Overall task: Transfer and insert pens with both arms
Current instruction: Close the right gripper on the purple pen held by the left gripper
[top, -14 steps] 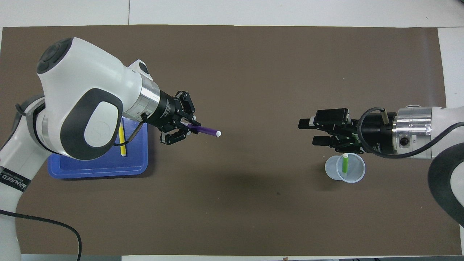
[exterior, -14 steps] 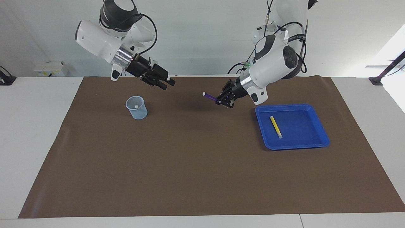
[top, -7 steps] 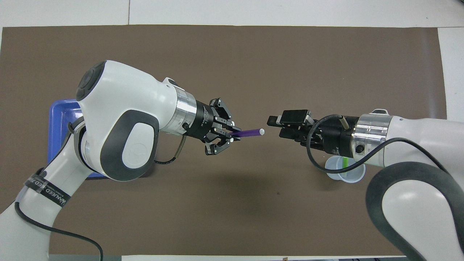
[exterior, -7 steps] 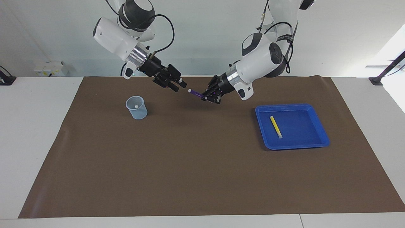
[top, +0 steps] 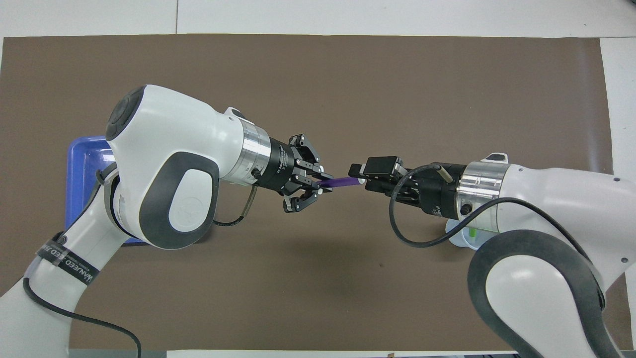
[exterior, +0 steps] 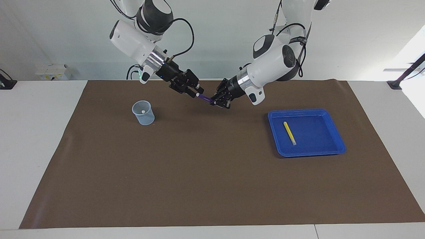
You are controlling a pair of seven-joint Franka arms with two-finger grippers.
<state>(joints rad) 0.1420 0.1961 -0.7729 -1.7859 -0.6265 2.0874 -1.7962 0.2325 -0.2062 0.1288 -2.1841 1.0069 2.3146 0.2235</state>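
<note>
Holding the purple pen (top: 339,182) pinched over the middle of the table (exterior: 212,172), the left gripper (top: 318,183) offers its tip to the right gripper (top: 358,177), whose jaws I cannot judge; possibly touching.

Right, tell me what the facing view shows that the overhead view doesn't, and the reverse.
Facing only: the yellow pen lying in the blue tray, and the whole cup. Overhead only: a sliver of the green pen in that cup, which the right arm mostly covers. Both: the left pincer shut on the purple pen, its pale tip at the open right pincer, above the brown mat.
</note>
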